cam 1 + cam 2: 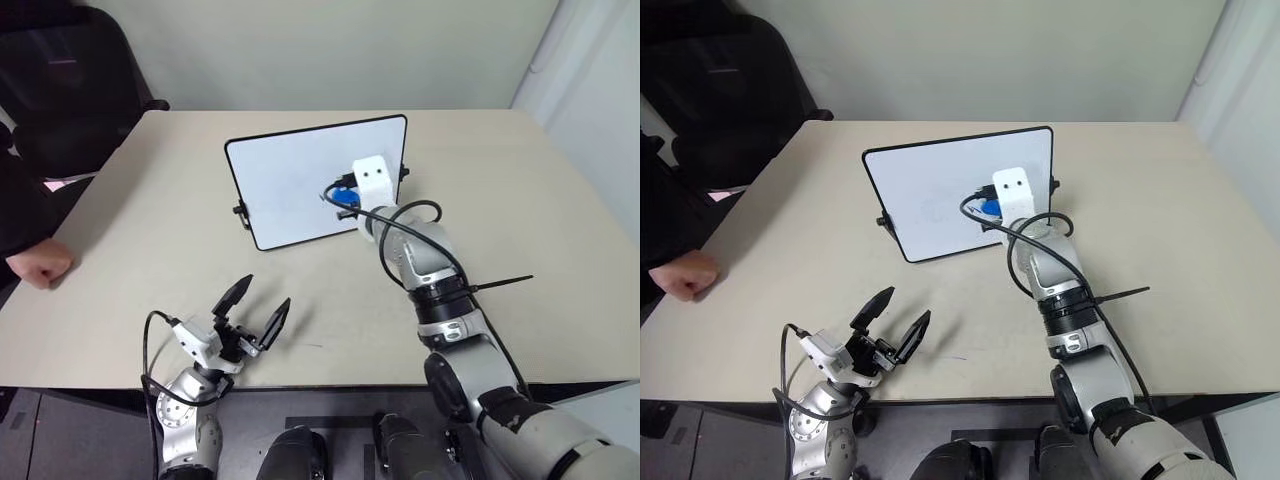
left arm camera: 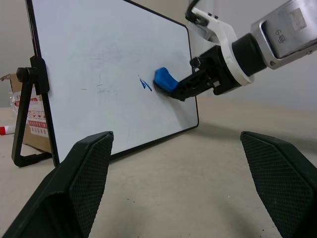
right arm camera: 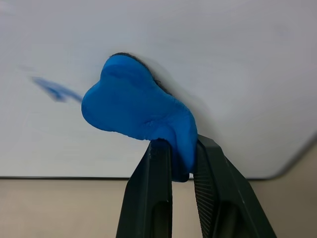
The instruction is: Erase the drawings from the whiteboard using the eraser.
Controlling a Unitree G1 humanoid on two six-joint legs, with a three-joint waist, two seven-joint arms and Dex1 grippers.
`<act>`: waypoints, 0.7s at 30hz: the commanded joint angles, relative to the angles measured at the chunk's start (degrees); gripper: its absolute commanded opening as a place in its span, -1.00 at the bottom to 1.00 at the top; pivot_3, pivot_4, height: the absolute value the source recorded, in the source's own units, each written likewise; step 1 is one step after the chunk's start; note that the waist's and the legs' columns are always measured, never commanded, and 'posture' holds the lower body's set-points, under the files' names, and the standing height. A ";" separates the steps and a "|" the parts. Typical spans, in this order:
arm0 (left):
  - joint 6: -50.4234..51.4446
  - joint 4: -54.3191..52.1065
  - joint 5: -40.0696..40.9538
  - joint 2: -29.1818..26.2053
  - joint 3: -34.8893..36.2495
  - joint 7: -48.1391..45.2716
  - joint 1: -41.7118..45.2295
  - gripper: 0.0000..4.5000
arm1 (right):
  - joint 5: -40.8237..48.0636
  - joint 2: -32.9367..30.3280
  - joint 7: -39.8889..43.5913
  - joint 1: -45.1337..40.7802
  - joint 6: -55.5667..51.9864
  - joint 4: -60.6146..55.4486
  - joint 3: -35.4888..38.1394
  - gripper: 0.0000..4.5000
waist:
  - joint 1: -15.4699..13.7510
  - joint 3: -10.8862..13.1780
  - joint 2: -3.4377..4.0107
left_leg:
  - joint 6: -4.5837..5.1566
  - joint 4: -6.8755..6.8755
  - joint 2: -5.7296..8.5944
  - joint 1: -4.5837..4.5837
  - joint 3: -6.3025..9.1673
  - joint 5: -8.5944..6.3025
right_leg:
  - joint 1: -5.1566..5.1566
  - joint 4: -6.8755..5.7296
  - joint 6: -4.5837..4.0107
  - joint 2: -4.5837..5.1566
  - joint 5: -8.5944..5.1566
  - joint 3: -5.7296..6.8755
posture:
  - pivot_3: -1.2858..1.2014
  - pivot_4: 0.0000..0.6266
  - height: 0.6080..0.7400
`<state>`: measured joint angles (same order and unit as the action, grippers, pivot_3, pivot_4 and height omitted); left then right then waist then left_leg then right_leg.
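Observation:
The whiteboard stands upright on the table, facing me, with a thin black frame. My right gripper is shut on the blue eraser, which presses against the board's right part. A small blue mark of the drawings sits just beside the eraser; it also shows as a blue smear in the right wrist view. My left gripper hovers low over the near table edge, open, nothing between its fingers.
A person's fist rests on the table's left edge. A black chair stands at the far left. A cardboard box shows behind the board's stand. The board's black side knob sticks out on its left.

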<state>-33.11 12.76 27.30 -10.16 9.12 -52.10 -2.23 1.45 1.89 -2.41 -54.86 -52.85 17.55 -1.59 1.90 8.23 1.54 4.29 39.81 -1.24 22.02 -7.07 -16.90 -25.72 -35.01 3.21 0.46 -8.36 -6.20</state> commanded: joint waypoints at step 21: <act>0.22 1.62 -0.28 0.50 -0.60 0.26 -0.78 1.00 | -0.87 4.61 9.93 -4.23 1.93 -1.44 -11.94 -0.85 | 0.32 0.02 0.04 | 0.02 -0.07 0.00 0.06 0.02 0.01 | -0.18 -0.02 0.02 -0.03 0.25 0.04 | 0.03 -0.52 0.98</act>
<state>-33.63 12.48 27.13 -10.27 9.28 -52.11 -2.87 0.84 5.51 6.40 -56.96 -52.79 17.52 -12.50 2.21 8.26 1.58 4.29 39.74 -1.24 22.09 -7.06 -16.90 -25.91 -35.02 3.23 0.44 -8.10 -6.17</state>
